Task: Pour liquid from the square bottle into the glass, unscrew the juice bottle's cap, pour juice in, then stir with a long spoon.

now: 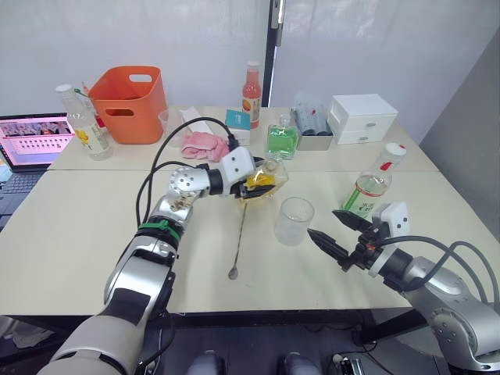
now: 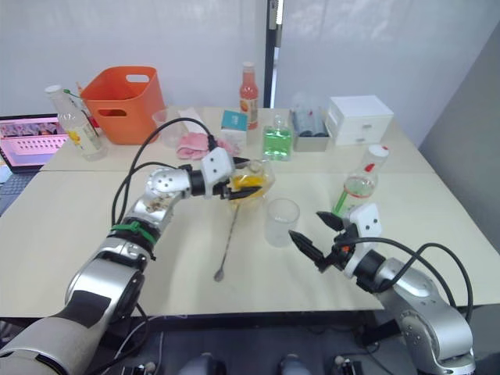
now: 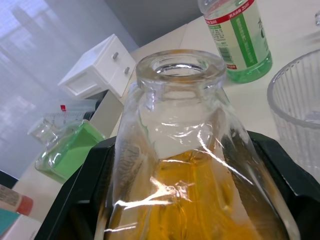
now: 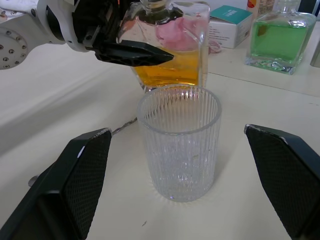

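Note:
My left gripper is shut on the square bottle of yellow-orange liquid. It holds the bottle tilted above the table, with the open neck turned toward the glass. The empty ribbed glass stands just right of the bottle. My right gripper is open beside the glass, and in the right wrist view its fingers flank the glass without touching it. Behind that gripper stands the juice bottle, its cap screwed on. The long spoon lies flat on the table under the square bottle.
Along the back are an orange basket, a pink cloth, a teal box, a tall orange-red bottle, a green square bottle and a white drawer box. At far left are a laptop and a yellow-labelled bottle.

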Tool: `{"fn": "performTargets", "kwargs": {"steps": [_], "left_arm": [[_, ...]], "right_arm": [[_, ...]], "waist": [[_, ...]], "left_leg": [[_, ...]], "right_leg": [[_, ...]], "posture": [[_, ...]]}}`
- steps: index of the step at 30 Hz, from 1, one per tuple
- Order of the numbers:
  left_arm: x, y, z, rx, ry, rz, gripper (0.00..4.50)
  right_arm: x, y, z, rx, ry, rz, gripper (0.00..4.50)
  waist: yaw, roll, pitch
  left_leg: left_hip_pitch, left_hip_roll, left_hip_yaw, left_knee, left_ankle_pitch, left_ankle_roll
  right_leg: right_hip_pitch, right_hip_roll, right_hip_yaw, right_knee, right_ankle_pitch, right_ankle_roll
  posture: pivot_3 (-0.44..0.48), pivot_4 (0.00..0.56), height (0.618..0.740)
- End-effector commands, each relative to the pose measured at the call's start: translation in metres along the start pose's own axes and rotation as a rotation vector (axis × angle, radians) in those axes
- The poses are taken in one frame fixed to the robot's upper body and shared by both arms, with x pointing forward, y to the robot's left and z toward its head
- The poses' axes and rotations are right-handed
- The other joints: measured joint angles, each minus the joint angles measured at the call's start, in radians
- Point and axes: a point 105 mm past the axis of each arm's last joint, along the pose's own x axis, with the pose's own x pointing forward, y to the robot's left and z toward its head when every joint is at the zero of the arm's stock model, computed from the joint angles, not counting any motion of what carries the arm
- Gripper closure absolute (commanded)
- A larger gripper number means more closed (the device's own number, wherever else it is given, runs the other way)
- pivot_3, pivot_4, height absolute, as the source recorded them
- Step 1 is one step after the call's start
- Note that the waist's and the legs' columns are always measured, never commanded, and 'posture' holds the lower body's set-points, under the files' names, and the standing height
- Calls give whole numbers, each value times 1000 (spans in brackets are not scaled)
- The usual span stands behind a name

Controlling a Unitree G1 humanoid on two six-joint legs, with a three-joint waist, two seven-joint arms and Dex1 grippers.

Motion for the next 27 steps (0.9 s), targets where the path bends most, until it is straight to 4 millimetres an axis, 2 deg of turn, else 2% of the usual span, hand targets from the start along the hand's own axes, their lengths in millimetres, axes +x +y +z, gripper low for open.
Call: {"fn": "performTargets", "kwargs": {"steps": [1, 15, 27], "left_arm": [[9, 23, 38, 200, -114, 108, 1699], [23, 9, 49, 592, -128, 142, 1699], [29, 5, 38, 815, -59, 135, 1699]], "right_arm": [[-1, 5, 8, -25, -32, -5, 0], [-2, 9, 10, -7, -50, -16, 0], [-4, 9, 11, 4, -58, -21, 0]], "waist": [[0, 0, 0], [1, 0, 0], [0, 0, 0]], "left_leg": [[-1, 0, 0, 0, 0, 0], [-1, 0, 0, 0, 0, 0], [-1, 0, 0, 0, 0, 0]], "right_leg": [[0, 0, 0, 0, 0, 0], [-1, 0, 0, 1, 0, 1], [-1, 0, 0, 2, 0, 1]], "posture": [[0, 150, 715], [0, 150, 715], [0, 150, 715]]}}
